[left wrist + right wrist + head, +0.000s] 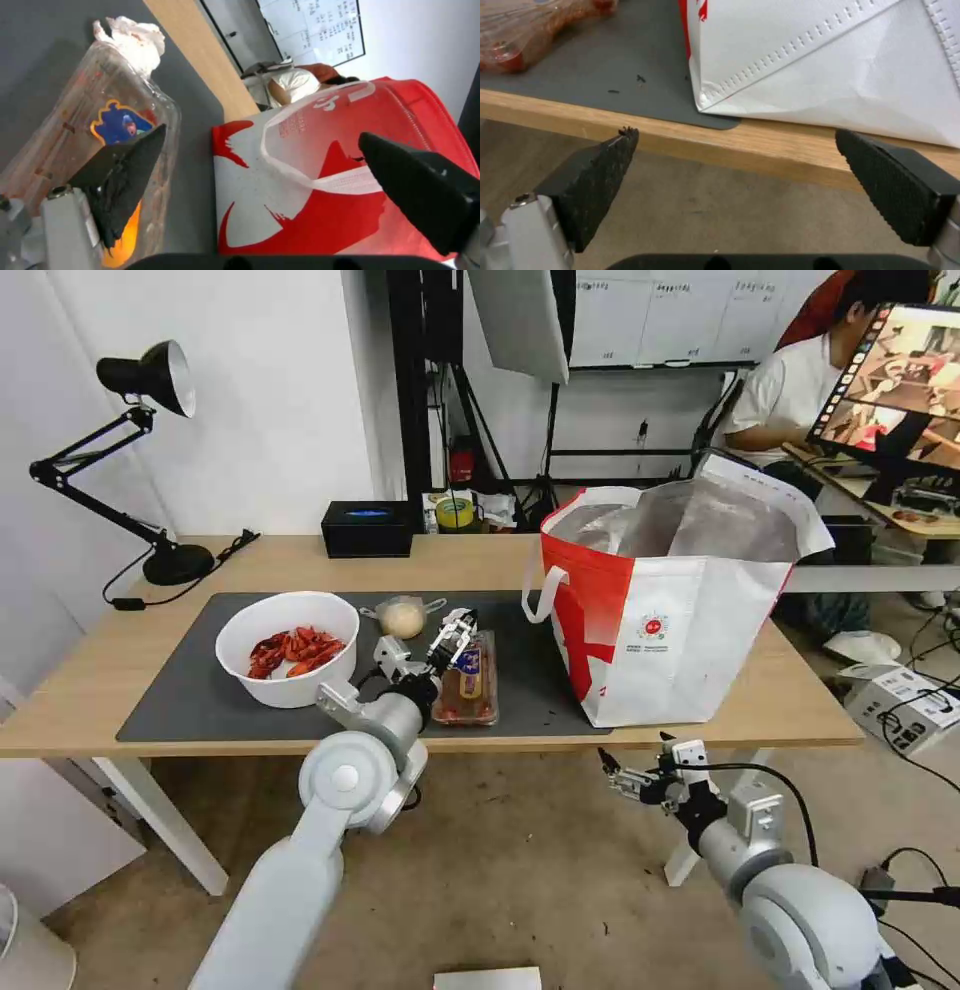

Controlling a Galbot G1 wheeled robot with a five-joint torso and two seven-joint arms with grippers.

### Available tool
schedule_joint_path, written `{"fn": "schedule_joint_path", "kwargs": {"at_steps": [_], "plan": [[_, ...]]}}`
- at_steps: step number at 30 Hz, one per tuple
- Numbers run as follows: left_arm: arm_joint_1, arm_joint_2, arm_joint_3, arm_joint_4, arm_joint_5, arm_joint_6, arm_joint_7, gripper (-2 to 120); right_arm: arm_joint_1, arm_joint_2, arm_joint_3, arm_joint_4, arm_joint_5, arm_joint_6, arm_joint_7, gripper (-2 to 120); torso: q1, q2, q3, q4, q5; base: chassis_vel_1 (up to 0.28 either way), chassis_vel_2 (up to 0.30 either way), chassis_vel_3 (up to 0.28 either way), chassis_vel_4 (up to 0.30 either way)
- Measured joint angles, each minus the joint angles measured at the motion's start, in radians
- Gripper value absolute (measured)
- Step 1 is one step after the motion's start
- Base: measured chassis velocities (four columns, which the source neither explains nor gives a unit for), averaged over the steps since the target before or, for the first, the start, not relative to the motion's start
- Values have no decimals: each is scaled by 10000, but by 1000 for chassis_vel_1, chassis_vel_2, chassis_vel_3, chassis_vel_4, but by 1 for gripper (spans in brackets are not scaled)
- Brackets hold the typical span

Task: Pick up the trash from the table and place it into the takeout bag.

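- The clear hinged tray (468, 682) of food scraps is lying on the dark grey mat (190, 695), near the front edge, between the white bowl of crayfish shells (288, 647) and the takeout bag (668, 605).
- The left tool (452, 642) is being held spread wide just over the tray; in the left wrist view one finger (127, 176) is hanging above the lid while the other is showing against the red bag side, so nothing is being gripped.
- The step in hand is judged to be the closing-in on the tray; a good grasp is likely to be had by bringing the fingers down astride the narrow width and pinching gently, since the thin plastic may buckle or the lid spring open.
- A crumpled tissue (134, 36) is lying against the tray's far end and should be left undisturbed.
- The small clear bag with the beige ball (403, 617) is sitting just behind the tray.
- The right tool (618, 778) is being kept released below the desk edge, in front of the bag's corner.
- The light-wood desk (90, 670) is also carrying a black lamp (140, 460) and a black box (368, 528) at the rear.
- The bag is standing upright with its foil mouth open.
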Motion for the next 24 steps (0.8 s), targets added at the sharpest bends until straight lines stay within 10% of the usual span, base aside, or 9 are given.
{"fn": "schedule_joint_path", "kwargs": {"at_steps": [9, 13, 16, 24], "plan": [[134, 655, 320, 13, 2096, 75, 842, 100, -4, -54, -21, 45, 15, 9, -8, 100, 0, 0, 0, 0, -1, 0, 0, 0, 0], [244, 1525, 503, 2, 4931, 35, 2426, 100, -19, -115, -19, 116, 33, 13, -12, 100, 0, 0, 0, 2, -2, 0, 0, 0, 0], [410, 2735, 477, 141, 7359, -265, 4960, 99, -6, -165, -83, 185, 203, 21, -4, 100, -1, 0, 0, 1, -2, 0, 0, 0, 0], [415, 4407, 141, 783, 8343, -953, 7597, 84, 267, -155, -386, 518, 2383, 211, 149, 100, -1, 0, 0, 2, -2, 0, 0, 0, 0]]}}
